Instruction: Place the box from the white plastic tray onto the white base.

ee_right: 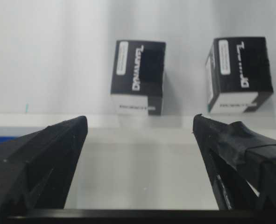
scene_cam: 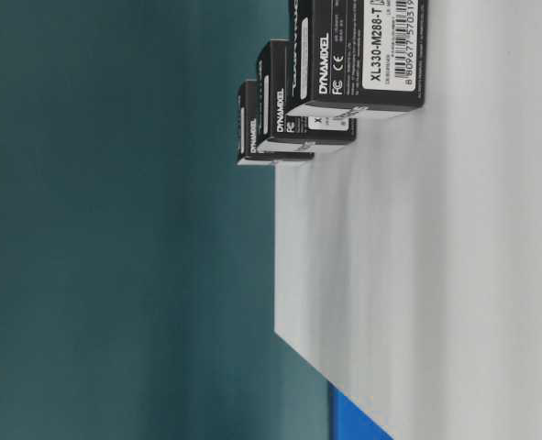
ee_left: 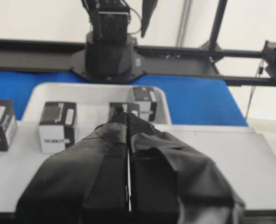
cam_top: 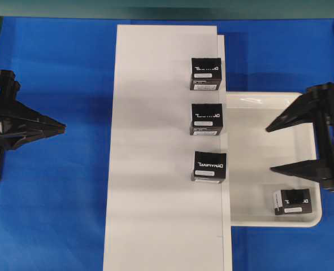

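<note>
Right pincer (cam_top: 274, 148) spread wide, empty, over tray (cam_top: 257, 221). Left pincer (cam_top: 62, 130) pressed together. Box (cam_top: 293, 201) sits below right pincer, tray corner. I judge it light, rigid cardboard; I'd pinch flat opposite sides.

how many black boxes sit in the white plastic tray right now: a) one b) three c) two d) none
a: only one box lies in the white plastic tray, near its lower right corner; the other three boxes stand in a row on the white base.
</note>
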